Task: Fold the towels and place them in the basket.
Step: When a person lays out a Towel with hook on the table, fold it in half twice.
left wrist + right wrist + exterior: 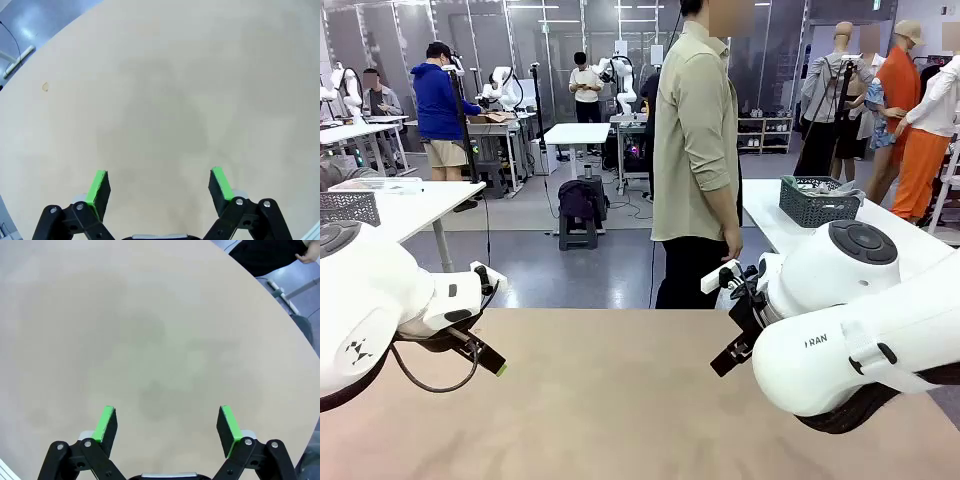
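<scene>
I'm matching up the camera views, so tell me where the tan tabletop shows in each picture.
Front view: the table spans the lower part, with its far edge across the middle.
Left wrist view: it runs from the bottom up to a curved edge at upper left.
Right wrist view: it runs from the bottom to an edge at upper right.
Shared landmark: the grey floor beyond that edge.

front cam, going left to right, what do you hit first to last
light grey perforated basket on the white side table → robot's left hand over the tan table → robot's right hand → dark lattice basket on the white table at the right
</scene>
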{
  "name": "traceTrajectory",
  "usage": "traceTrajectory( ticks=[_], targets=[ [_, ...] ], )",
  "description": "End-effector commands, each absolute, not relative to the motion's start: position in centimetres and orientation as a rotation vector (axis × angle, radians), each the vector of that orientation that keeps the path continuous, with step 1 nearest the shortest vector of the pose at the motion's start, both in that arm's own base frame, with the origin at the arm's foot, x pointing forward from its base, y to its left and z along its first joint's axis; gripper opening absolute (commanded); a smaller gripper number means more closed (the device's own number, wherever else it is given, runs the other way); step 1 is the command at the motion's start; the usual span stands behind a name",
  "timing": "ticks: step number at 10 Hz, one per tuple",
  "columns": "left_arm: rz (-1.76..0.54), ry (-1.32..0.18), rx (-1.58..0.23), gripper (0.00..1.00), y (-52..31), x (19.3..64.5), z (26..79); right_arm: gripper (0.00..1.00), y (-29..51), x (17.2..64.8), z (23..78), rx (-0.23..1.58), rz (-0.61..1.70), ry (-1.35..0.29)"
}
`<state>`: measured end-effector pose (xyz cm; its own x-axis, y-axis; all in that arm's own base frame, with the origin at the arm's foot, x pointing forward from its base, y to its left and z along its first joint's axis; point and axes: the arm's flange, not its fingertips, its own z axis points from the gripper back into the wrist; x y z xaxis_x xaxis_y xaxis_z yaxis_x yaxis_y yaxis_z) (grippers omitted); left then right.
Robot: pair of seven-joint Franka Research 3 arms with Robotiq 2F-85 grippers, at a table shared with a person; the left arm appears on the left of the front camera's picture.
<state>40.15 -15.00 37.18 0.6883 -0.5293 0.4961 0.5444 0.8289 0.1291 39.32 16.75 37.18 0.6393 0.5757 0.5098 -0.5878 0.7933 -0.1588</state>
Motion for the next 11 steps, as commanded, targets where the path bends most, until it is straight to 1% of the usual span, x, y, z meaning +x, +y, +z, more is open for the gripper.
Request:
traceTrajectory(
  ticks=[1, 11],
  targets=[
    [-0.601, -0.546, -0.029, 1.00, -15.03, 40.14, 37.18, 1.00, 16.75, 39.32, 37.18, 0.022, 0.664, -0.574],
    [-0.601, -0.546, -0.029, 1.00, -15.03, 40.14, 37.18, 1.00, 16.75, 39.32, 37.18, 0.022, 0.664, -0.574]
  ],
)
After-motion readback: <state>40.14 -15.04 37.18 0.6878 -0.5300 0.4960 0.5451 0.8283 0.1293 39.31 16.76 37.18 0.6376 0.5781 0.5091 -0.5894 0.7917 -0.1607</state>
